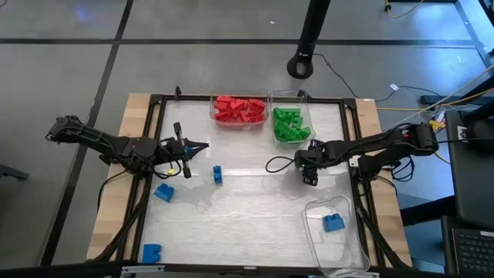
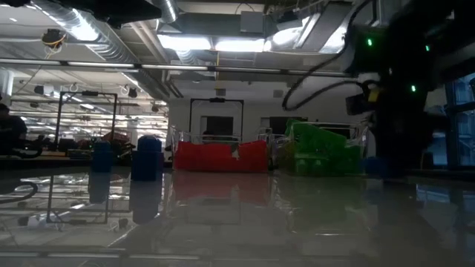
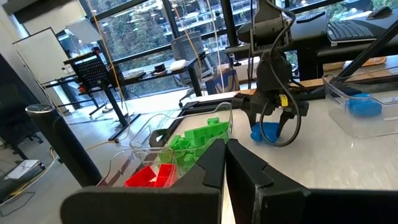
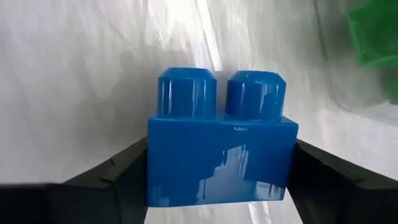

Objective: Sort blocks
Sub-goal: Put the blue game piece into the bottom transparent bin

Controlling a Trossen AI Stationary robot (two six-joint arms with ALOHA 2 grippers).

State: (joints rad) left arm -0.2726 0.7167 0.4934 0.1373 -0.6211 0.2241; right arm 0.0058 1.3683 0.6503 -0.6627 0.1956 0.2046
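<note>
A blue block (image 4: 221,155) lies on its side between the fingers of my right gripper (image 1: 310,174), which points steeply down at the table's right middle, just in front of the green bin. The left wrist view shows this block (image 3: 264,132) low at the table top under that gripper. My left gripper (image 1: 202,147) hangs level over the table's left side, shut and holding nothing. Loose blue blocks lie flat on the table (image 1: 218,174), (image 1: 164,192), (image 1: 152,252). Another blue block (image 1: 333,222) lies in a clear bin. My right gripper pinches the blue block by its two short end faces (image 4: 152,168), one finger (image 4: 112,177) on each side. The fingers come from above, slanting down. The block lies on its side; whether it still rests on the table I cannot tell.
A clear bin of red blocks (image 1: 239,110) and one of green blocks (image 1: 291,123) stand at the far edge. A third clear bin (image 1: 351,232) sits at the near right. A black frame (image 1: 154,139) borders the work surface.
</note>
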